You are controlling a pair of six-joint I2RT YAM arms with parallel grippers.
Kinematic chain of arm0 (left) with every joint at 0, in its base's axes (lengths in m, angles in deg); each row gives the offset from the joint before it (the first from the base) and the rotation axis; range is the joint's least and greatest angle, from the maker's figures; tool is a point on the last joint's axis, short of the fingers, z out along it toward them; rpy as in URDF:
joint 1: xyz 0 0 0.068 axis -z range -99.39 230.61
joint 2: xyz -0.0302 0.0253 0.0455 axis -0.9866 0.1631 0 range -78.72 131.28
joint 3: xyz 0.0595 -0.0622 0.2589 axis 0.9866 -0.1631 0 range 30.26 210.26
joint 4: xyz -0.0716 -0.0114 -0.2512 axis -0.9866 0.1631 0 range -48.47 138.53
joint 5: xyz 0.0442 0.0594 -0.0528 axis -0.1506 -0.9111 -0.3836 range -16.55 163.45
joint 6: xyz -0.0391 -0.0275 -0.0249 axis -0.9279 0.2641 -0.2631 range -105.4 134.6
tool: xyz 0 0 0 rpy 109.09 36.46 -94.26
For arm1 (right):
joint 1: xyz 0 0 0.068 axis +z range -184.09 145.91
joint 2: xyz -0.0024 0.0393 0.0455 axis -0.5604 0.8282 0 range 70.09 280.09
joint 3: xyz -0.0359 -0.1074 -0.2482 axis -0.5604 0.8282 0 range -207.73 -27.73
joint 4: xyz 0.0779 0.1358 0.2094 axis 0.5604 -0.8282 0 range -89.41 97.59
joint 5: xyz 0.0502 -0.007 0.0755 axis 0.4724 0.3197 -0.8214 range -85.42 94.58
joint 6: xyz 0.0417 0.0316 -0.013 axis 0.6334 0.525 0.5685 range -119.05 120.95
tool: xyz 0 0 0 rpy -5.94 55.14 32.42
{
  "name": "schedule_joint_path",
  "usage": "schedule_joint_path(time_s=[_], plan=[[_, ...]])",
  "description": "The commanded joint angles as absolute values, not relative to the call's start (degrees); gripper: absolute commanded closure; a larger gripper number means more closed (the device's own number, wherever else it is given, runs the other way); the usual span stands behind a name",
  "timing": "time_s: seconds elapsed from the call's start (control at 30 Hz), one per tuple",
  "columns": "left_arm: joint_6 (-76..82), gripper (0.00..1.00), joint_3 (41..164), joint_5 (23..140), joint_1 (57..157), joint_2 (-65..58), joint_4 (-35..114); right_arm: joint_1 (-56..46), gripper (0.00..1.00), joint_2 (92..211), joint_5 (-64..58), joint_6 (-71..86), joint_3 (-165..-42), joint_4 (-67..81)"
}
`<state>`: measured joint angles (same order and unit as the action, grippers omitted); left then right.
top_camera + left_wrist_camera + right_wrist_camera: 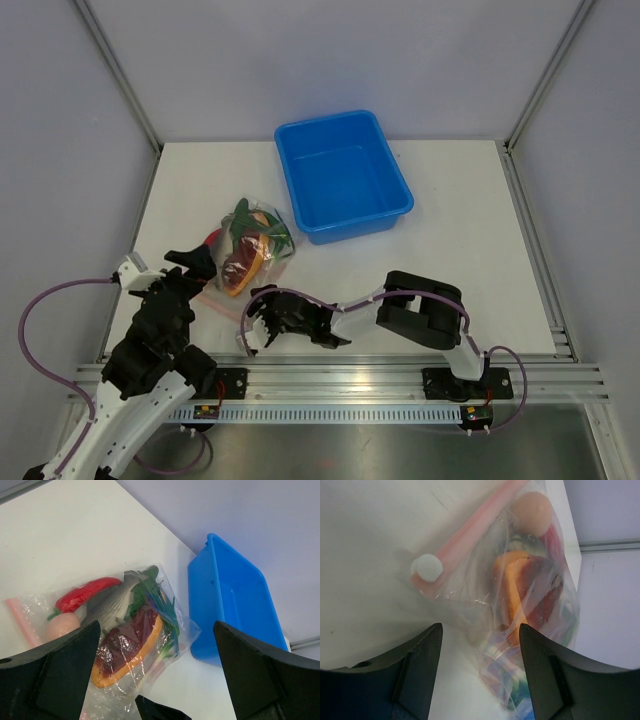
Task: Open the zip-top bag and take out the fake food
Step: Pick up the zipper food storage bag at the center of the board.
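Observation:
The zip-top bag (250, 252) lies on the white table, left of the blue tub, with the fake food inside it. In the left wrist view the bag (125, 645) holds a red chilli (85, 594), grey fish (112, 605), orange slice (125, 652), pale egg (62, 625) and green onion (162, 607). My left gripper (198, 266) is open high above the bag's left edge, with its jaws wide. My right gripper (256, 315) is open just below the bag. In the right wrist view, the pink zip strip (470, 535) and its white slider (426, 568) lie ahead of the fingers.
The blue tub (343, 185) stands empty at the back of the table, right of the bag; it also shows in the left wrist view (230, 605). Grey walls and metal frame posts surround the table. A rail runs along the near edge.

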<state>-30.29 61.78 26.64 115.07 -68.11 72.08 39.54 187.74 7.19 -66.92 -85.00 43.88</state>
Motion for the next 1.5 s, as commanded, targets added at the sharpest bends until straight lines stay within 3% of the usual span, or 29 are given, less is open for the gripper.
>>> schedule_joint_path(time_s=[0.0,0.17,0.3,0.33,0.43,0.47,0.57,1.1,1.47], plan=[[-30.4,0.01,63.3,24.8,115.2,-69.0,71.2,40.3,0.3,189.8,8.6,-69.4,-88.0,50.5],[-30.5,0.01,63.3,24.9,115.2,-69.1,71.3,40.3,0.34,192.8,8.7,-71.4,-88.7,55.2],[-30.4,0.01,63.3,24.8,115.2,-69.1,71.3,40.3,0.55,193.1,7.6,-69.8,-89.7,55.2],[-30.4,0.01,63.3,24.8,115.2,-69.1,71.3,40.3,0.65,193.1,7.3,-69.5,-89.7,55.3],[-30.3,0.01,63.3,24.9,115.2,-69.1,71.2,40.3,0.79,192.2,6.7,-68.0,-89.3,56.6],[-30.2,0.01,63.3,24.9,115.2,-69.0,71.3,40.3,0.9,191.9,6.4,-66.6,-88.9,56.8],[-30.1,0.01,63.2,24.9,115.2,-69.0,71.2,40.3,1.0,189.7,6.0,-61.6,-88.6,56.8],[-23.6,0.01,61.6,28.9,115.2,-68.7,66.6,40.0,1.0,174.2,5.7,-29.9,-92.6,37.6],[-14.7,0.01,56.8,42.1,115.2,-80.5,58.2,36.5,1.0,170.6,3.3,-10.5,-100.6,17.0]])
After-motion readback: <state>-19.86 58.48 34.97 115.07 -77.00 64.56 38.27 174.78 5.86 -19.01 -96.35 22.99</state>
